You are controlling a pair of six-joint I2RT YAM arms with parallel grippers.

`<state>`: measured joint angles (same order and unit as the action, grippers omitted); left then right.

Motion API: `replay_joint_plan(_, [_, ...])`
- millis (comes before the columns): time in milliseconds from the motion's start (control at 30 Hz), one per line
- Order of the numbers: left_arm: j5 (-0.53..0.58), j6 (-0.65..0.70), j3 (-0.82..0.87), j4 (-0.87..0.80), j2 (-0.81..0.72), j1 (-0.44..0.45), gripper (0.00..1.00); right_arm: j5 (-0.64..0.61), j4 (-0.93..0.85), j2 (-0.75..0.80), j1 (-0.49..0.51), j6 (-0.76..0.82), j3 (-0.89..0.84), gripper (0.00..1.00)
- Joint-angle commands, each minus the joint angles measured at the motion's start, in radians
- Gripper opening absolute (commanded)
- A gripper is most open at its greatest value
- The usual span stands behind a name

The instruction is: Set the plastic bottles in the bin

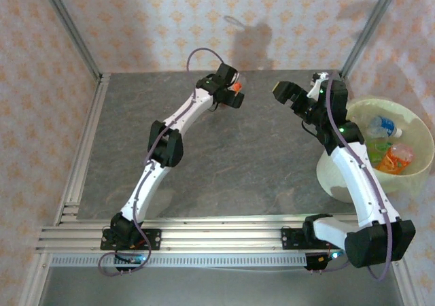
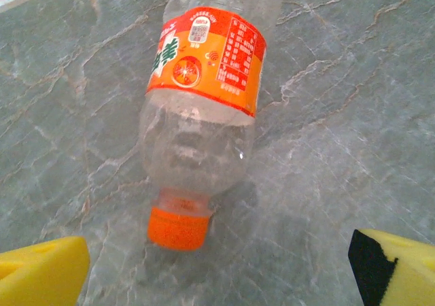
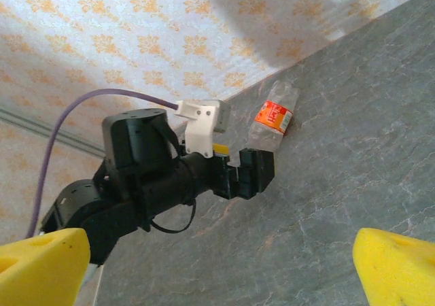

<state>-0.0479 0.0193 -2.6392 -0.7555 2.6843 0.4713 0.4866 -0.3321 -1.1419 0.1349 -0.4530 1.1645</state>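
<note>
Here, clear orange-labelled bottle (image 2: 199, 115), orange-capped.

One clear bottle (image 2: 200, 115) with an orange label and an orange cap lies on its side on the grey table (image 2: 340, 115). The round, pale bin (image 1: 331, 177) on the right has other bottles (image 1: 383, 125) inside.

Bright even light, soft shadows on wall (image 1: 255, 37), near fingers (image 2: 41, 279) slightly blurred

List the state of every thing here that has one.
orange-label bottle, lying on the table, cap on, not gripped
left tool, open, empty, near the bottle's cap
right tool, open, empty
bin, upright, several bottles inside
</note>
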Motion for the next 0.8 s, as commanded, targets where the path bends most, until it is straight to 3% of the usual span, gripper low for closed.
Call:
replay_joint_plan(0, [0.144,0.058,-0.065,0.001,0.044,0.007,0.98,-0.023,-0.002,-0.003,0.004,0.011,0.018,0.99])
replay_joint_plan(67, [0.262,0.049,-0.071,0.060,0.070,0.017,0.98,-0.037,-0.022,-0.006,0.004,0.029,0.028,0.99])
replay_joint_plan(100, [0.263,0.044,-0.089,0.063,0.087,0.018,0.98,-0.040,-0.022,-0.006,0.004,0.032,0.029,0.99])
replay_joint_plan(267, [0.124,0.030,-0.157,0.029,0.145,0.016,0.92,-0.052,-0.031,-0.003,0.005,0.051,0.028,0.99])
replay_joint_plan(367, [0.074,0.024,-0.157,0.015,0.159,0.017,0.80,-0.065,-0.046,-0.003,0.005,0.067,0.033,0.99])
replay_joint_plan(667, [0.059,-0.051,-0.165,0.027,0.160,0.004,0.39,-0.103,-0.068,0.018,0.005,0.081,0.023,0.99])
replay_joint_plan(767, [0.062,-0.072,-0.134,0.016,0.141,0.004,0.31,-0.117,-0.079,0.027,0.004,0.080,0.023,0.99])
